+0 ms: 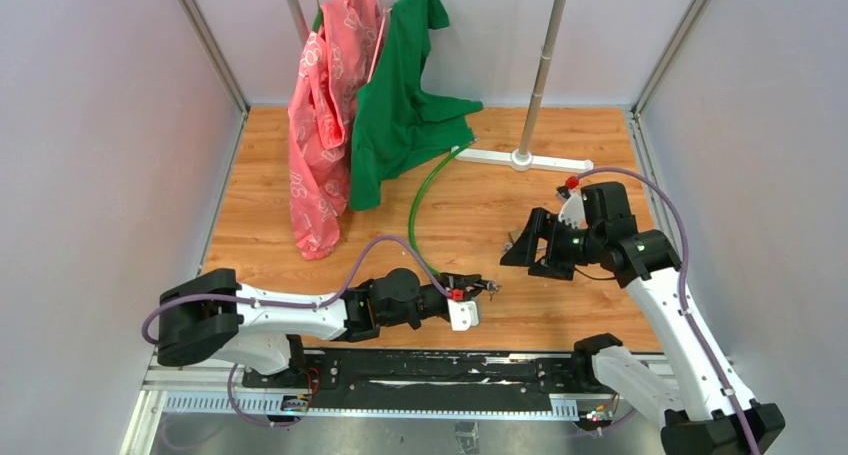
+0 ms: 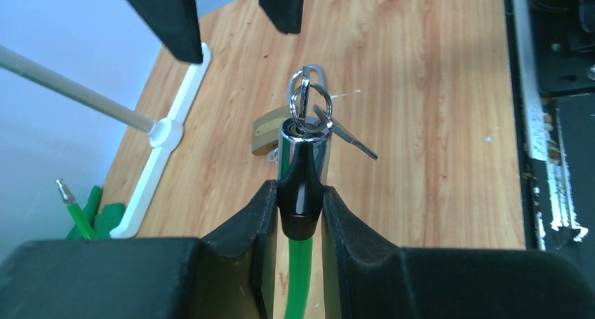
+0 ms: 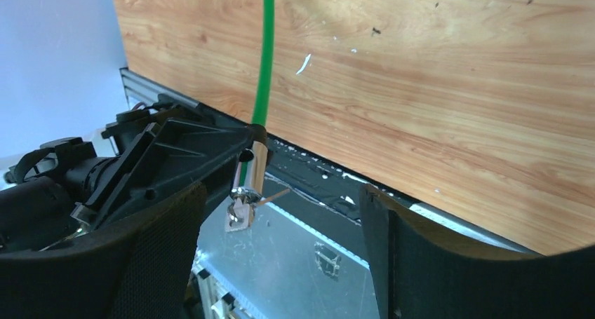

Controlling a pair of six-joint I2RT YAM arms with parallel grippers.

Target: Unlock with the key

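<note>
We judge the step in hand to be the approach to the key, with the turn itself not yet made. The left gripper (image 2: 300,197) is clamped on the black-and-chrome lock head (image 2: 302,166) of the green cable (image 3: 264,59) and holds it off the table (image 1: 470,210), keyhole end pointing toward the other arm. The key (image 3: 239,214) appears to sit in that keyhole, its flat bow sticking out of the chrome end. A ring (image 2: 309,94) passes through it, and a 2nd blade (image 2: 349,139) juts off to 1 side. The right gripper (image 1: 520,249) faces the lock head with its jaws wide apart and holds nothing. From its wrist view the key sits between its 2 fingers but further out, not touching either. A brass padlock (image 2: 264,135) lies on the table beyond. The next move, as we read it, calls for the right arm to close in, pinch only the bow rather than the ring or the spare blade, then roll the wrist while the left grip keeps the head from twisting.
</note>
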